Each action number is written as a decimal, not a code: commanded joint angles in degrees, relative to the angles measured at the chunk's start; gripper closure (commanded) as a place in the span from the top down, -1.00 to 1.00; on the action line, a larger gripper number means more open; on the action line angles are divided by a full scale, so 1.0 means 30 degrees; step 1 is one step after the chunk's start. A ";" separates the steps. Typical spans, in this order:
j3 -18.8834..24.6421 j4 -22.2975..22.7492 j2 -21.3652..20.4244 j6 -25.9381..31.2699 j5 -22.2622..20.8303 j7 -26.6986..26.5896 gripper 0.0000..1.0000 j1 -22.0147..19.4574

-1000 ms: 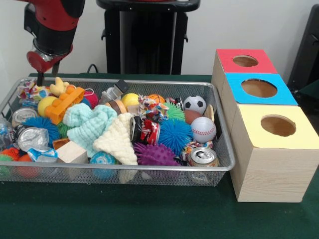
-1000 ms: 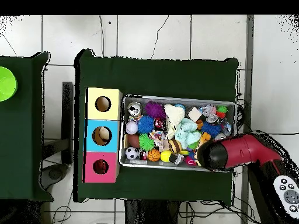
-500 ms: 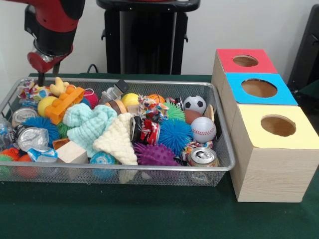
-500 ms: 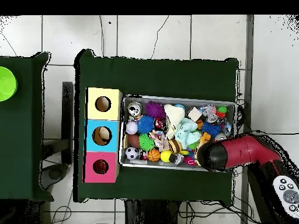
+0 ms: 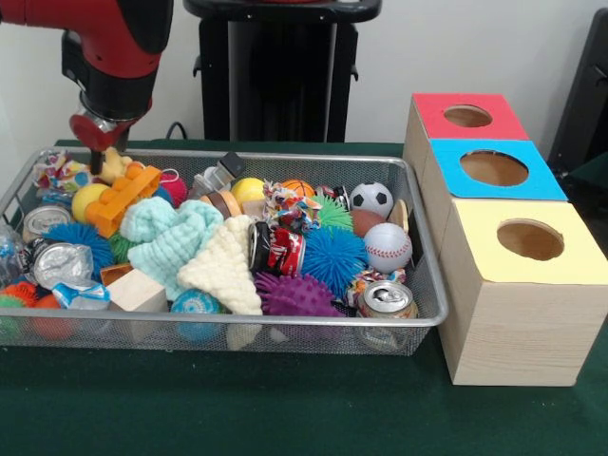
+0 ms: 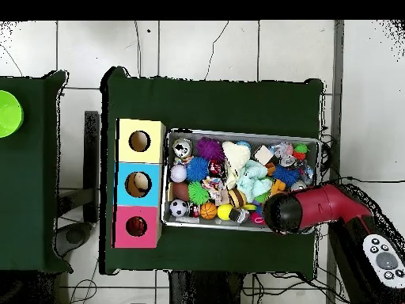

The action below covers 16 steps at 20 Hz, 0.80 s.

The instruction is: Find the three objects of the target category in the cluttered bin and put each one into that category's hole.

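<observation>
Front view: bin (image 5: 418,313) packed with clutter, balls included — soccer ball (image 5: 371,199), baseball (image 5: 388,247) — target category not determinable. Boxes' three holes: red (image 5: 467,116), blue (image 5: 494,168), yellow (image 5: 530,239); contents not visible. End effector (image 5: 95,158) low at bin's back corner, beside yellow plush toy (image 5: 113,165); finger state indeterminable. Sorting apparently not started.

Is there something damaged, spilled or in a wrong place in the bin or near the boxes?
Nothing has spilled outside the bin. The drink cans look dented: one at the front corner nearest the yellow box, another at the opposite end. Otherwise, just clutter.
</observation>
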 commanded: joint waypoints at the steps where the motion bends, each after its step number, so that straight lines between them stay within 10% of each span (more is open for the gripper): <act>1: 0.0173 0.0059 0.1444 -0.1171 -0.0294 -0.1538 1.00 0.0097; 16: 0.0108 -0.0172 0.1860 -0.1318 -0.0580 -0.1777 1.00 -0.0055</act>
